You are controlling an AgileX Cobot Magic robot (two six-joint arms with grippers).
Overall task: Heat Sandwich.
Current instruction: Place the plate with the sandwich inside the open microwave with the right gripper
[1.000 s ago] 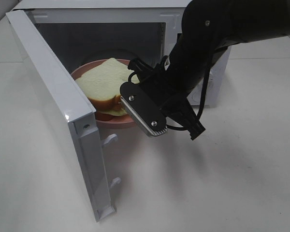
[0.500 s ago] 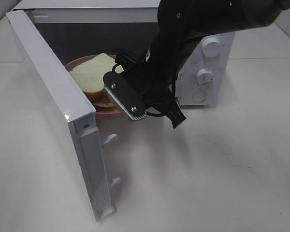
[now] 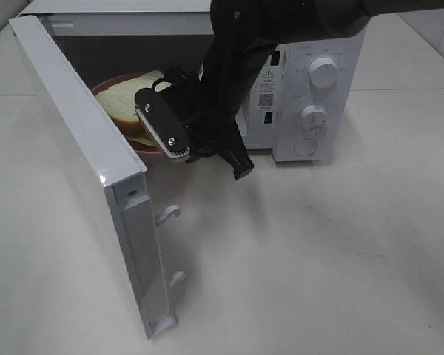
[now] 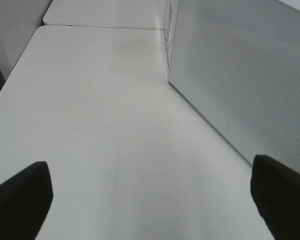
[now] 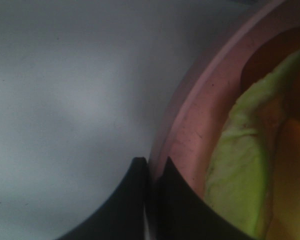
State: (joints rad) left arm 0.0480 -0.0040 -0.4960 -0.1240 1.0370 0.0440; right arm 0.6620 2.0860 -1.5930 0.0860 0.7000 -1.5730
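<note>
right gripper (image 5: 153, 167): fingertips pressed together, pinching the rim of the pink plate (image 5: 200, 115)
left gripper (image 4: 150, 202): jaws wide apart, holding nothing, above the surface (image 4: 105, 125) beside a white dotted panel (image 4: 240, 75)
sandwich (image 3: 122, 103): lying on the pink plate, green filling showing at the edge, in the microwave (image 3: 311, 81) opening
door (image 3: 81, 148): swung wide open, left of the plate
right arm: reaches across the microwave's front
</note>
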